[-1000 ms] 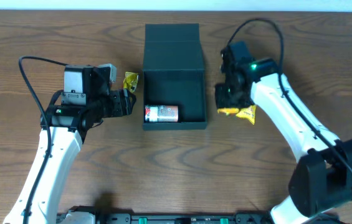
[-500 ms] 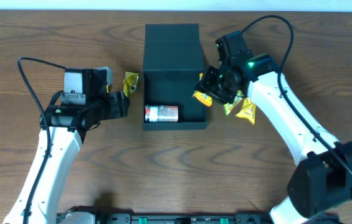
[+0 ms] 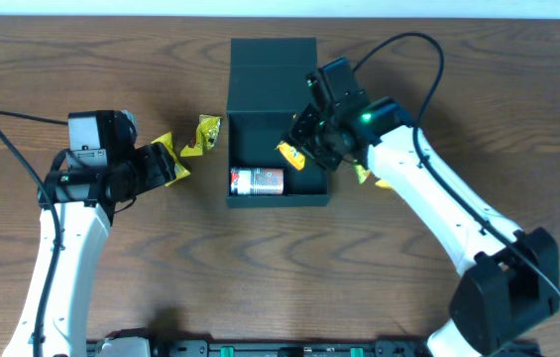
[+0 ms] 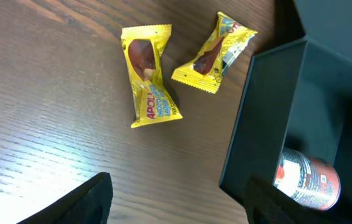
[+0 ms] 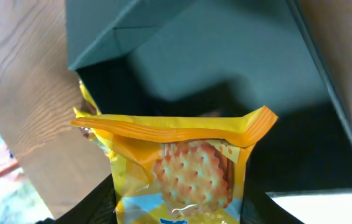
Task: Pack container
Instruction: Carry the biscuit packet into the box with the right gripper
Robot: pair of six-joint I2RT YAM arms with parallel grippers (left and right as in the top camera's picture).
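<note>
1. While the left gripper (image 4: 182,198) stands open and empty over the wooden surface (image 4: 51,137), a yellow snack packet (image 4: 149,74) lies just ahead of it. Its long axis runs away from the fingers, so the jaws would close across its narrow width.
2. A second yellow packet (image 4: 215,53) lies beyond the first, tilted. It is near the left wall of the container (image 3: 278,201) but touches neither the wall nor the first packet.
3. The container sits mid-surface with its opening upward and its lid flap (image 3: 274,69) folded back on the far side. A red can (image 3: 258,180) lies on its side in the front-left corner, long axis left to right, leaving the right and rear floor bare.
4. The right gripper (image 3: 311,139) is clamped on a yellow cracker packet (image 5: 188,162), held over the container's right half, just right of the middle. The bare floor lies straight beyond the packet, so I judge a release there would clear the can. This arm is far nearer the container than the left one.
5. A third yellow packet (image 3: 363,175) peeks out beside the container's right wall, mostly covered by the right arm. The right wrist view cuts off the cracker packet's lower part, and how high it hangs above the floor cannot be told.
</note>
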